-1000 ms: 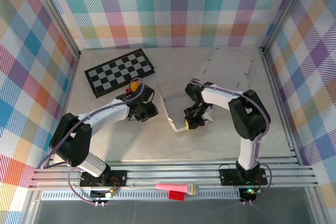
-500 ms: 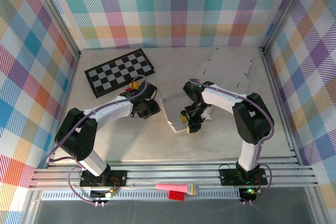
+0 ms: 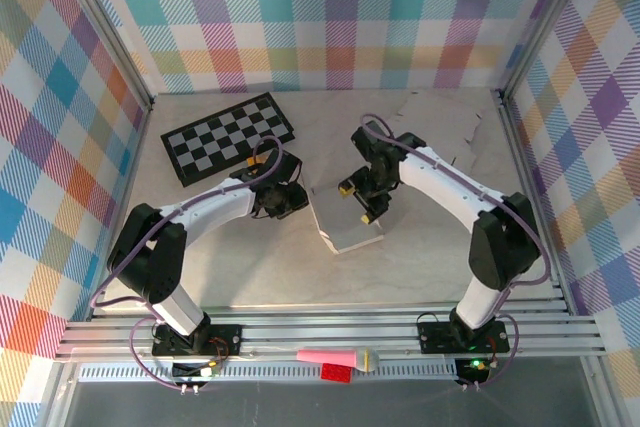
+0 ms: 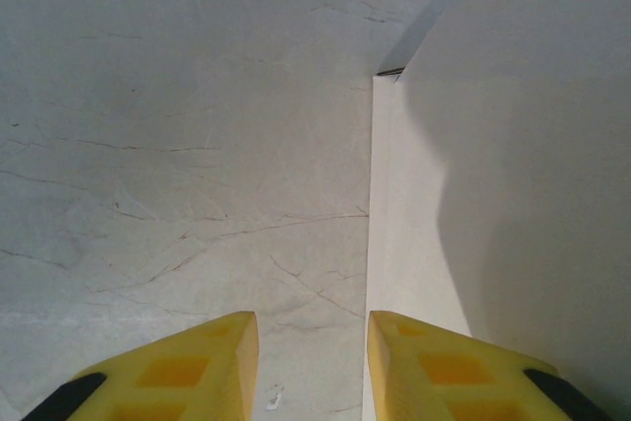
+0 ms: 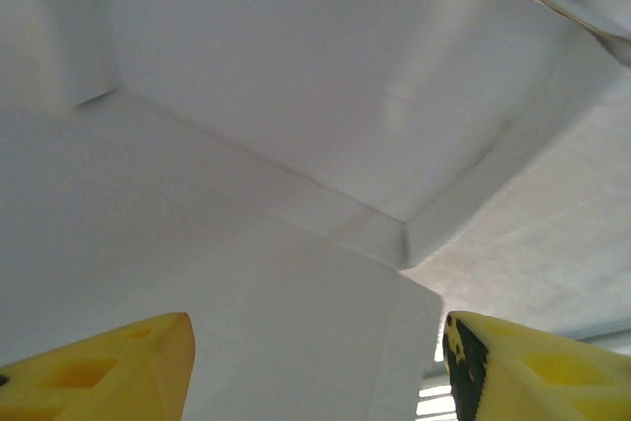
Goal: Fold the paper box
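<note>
Paper box (image 3: 345, 219) lies near the middle of the worktop (image 3: 420, 257), white and partly folded, between the two arms.

We see the left jaws just beside the box's left edge. In the left wrist view their yellow fingers (image 4: 192, 367) stand narrowly apart. Bare worktop shows in the gap, and the box's edge (image 4: 373, 194) runs down to the inner side of the right-hand finger. Nothing is pinched.

The right jaws hang over the box's far half, spread wide and holding nothing. In the right wrist view they look into an inner corner where two walls meet the floor panel (image 5: 197, 273).

We judge the step to be a re-grip on a wall. To do it well, we would keep the left jaws as a stop so the light box cannot slide. We would then close the right jaws on a wall close to its crease and turn it slowly.

The box's long axis seems to run near to far, its near end leaning right, its hollow facing up.

Farther back lie a checkerboard (image 3: 228, 137) on the left and a pale flat sheet (image 3: 450, 132) on the right.
</note>
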Controlling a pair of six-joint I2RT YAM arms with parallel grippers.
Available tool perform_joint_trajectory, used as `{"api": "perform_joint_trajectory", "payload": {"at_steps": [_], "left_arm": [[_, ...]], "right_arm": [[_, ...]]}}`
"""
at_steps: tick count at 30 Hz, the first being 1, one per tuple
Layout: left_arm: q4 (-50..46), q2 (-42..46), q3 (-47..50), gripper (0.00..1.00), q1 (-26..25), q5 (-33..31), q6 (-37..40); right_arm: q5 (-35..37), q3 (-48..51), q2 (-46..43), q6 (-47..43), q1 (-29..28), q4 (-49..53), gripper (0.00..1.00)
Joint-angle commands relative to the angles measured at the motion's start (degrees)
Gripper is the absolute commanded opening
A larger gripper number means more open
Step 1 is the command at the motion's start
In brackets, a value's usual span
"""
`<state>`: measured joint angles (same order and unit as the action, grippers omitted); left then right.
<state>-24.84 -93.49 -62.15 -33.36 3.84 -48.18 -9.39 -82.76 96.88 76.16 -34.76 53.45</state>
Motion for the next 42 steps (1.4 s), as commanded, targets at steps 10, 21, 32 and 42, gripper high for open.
{"api": "perform_joint_trajectory", "payload": {"at_steps": [10,21,32,42], "left_arm": [[2.3,2.5,-3.0,0.35,-0.3,1.6,1.4],[2.6,1.7,-3.5,0.35,-0.3,1.9,1.6],[2.7,1.6,-4.0,0.35,-0.3,2.3,2.1],[-1.2,3.6,-5.5,0.47,-0.3,-0.1,3.6]], "right_arm": [[-7.1,-8.1,-2.7,-38.2,-5.8,-2.8,0.60],[-5.9,-18.9,8.0,-42.0,-6.1,3.9,0.48],[-3.9,-23.7,13.4,-40.9,-6.1,5.0,0.29],[3.7,-24.4,11.2,-32.1,-6.1,2.5,0.00]]}}
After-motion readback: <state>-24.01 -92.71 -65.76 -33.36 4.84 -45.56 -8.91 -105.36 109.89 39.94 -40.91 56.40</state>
